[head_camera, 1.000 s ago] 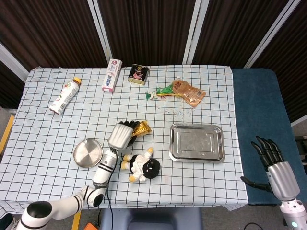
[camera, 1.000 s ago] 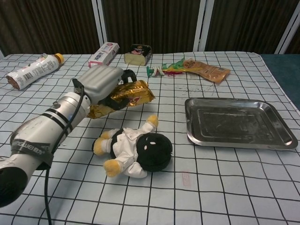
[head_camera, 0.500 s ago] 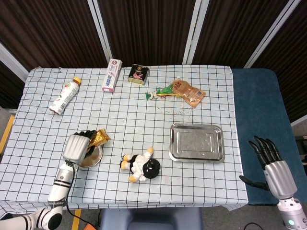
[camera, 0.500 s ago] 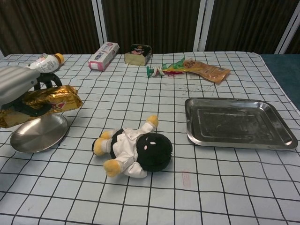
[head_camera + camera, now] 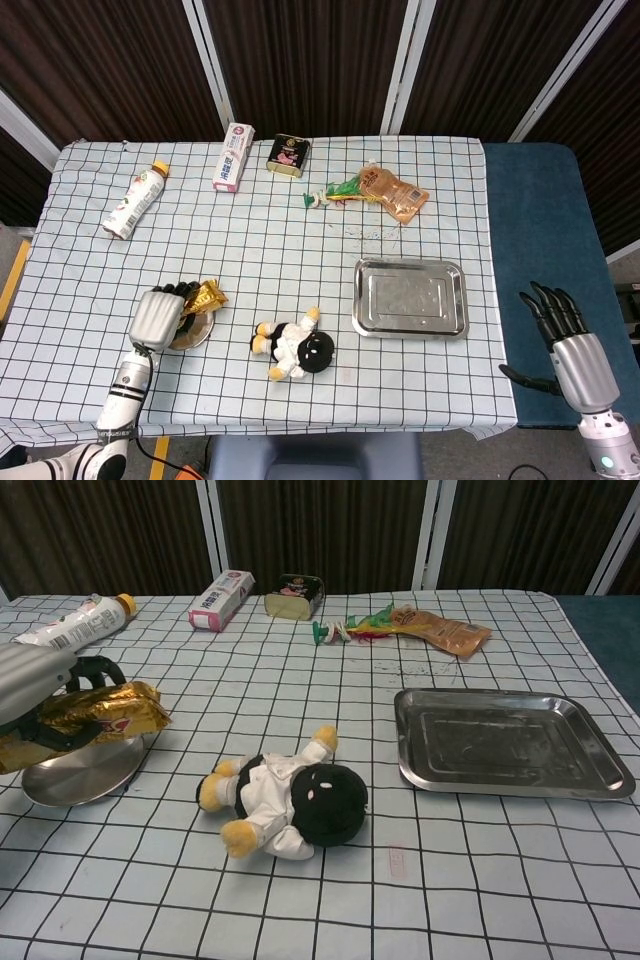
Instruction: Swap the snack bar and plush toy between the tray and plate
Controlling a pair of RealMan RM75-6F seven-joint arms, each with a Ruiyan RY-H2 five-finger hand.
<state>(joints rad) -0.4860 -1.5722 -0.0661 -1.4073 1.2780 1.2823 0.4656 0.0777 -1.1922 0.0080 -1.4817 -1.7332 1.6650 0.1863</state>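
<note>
Nearest to us, the right robot hand hung off the counter's right edge, over the blue surface beside it, fingers spread and holding nothing. We saw it in the head view only.

Just beyond the front edge, the toy lay on its back on the checked cloth, between the plate and the tray and touching neither. Its black head pointed toward the tray and its yellow feet stuck outward.

At the left, our left robot hand was clamped on the snack bar, the dark fingers wrapped around the gold wrapper. We held the bar over the plate, with its free end reaching past the plate's far rim. From the chest view the bar seemed slightly above the plate, though we could not tell for sure whether it touched the metal.

At the right, the tray sat flat with nothing in it, well apart from the toy.

Farther back, an orange pouch lay near the middle of the counter with a green-wrapped item just beside it on the left. Along the far edge we saw a small dark tin, a white and pink box near it, and a bottle with a yellow cap lying on its side at the far left. Dark curtains hung behind the counter.
</note>
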